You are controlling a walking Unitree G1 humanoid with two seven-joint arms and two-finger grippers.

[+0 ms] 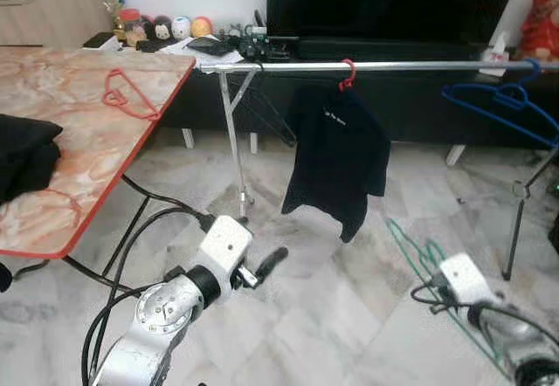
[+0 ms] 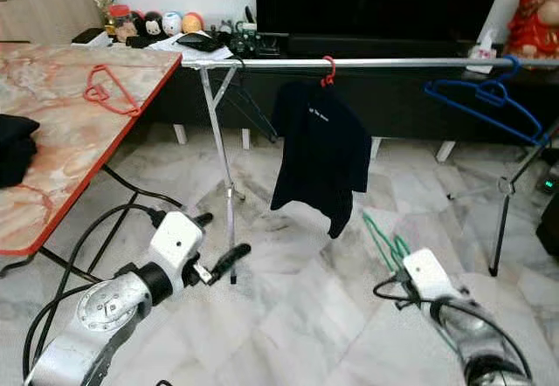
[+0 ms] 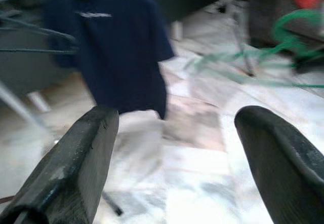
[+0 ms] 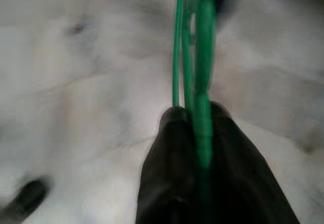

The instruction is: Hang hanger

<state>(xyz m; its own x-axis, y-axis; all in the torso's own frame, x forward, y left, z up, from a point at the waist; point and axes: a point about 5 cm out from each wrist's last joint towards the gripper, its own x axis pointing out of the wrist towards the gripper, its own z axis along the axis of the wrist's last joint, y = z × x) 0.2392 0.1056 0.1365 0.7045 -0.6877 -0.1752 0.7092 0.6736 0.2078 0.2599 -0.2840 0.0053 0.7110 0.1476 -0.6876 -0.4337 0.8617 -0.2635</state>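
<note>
Left gripper (image 3: 172, 158): fingers spread apart, empty, low over the floor beside the table (image 1: 52, 141).
Rail (image 1: 384, 66): carried a black shirt (image 1: 336, 159) on a red hanger.
Right gripper (image 4: 195, 113): clamped on the green hanger (image 2: 384, 242), low and below the rail.

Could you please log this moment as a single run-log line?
phase: carrying | right gripper: shut on green hanger, low above floor | left gripper: open, idle | rail: red hanger with black shirt, blue hanger

Left end effector (image 3: 172, 148) gapes wide, held low; right end effector (image 4: 195, 113) is clamped.
</note>
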